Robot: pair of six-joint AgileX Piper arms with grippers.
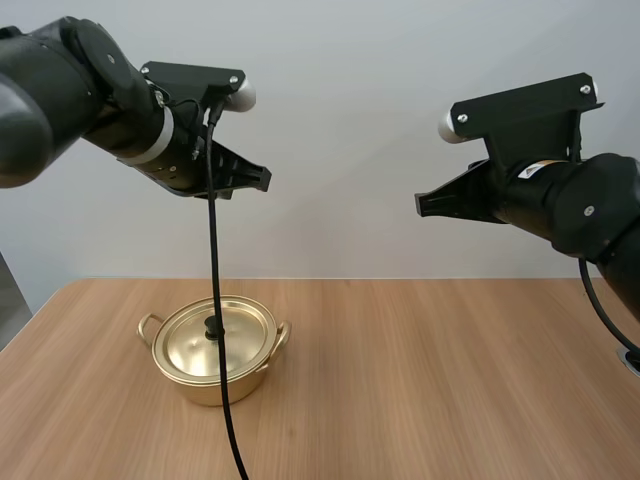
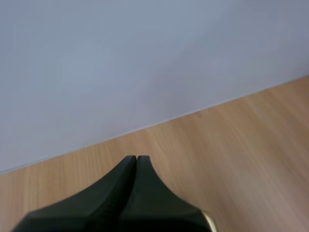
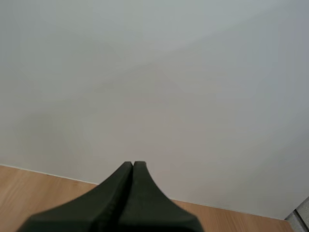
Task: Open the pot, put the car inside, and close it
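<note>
1. Currently, we find the gold pot (image 1: 222, 378) standing upright on the left half of the wooden tabletop (image 1: 430, 380), one small loop handle at each side.
2. Its lid (image 1: 190, 345) sits squarely on the rim, closing the pot, with a black knob (image 1: 212, 327) at its centre.
3. We hold our left gripper (image 1: 263, 181) high in the air above the pot and a little behind it, well apart from the lid. Its fingers (image 2: 118, 186) are clenched together on nothing and form one dark wedge in the left wrist view.
4. We hold our right gripper (image 1: 421, 205) raised at much the same height over the right side of the tabletop. Its tips are turned toward the left gripper and stay well apart from it.
5. Its fingers (image 3: 116, 191) likewise lie pressed together, gripping nothing.
6. Past the left fingertips, the left wrist view shows bare wood running up to a pale wall.
</note>
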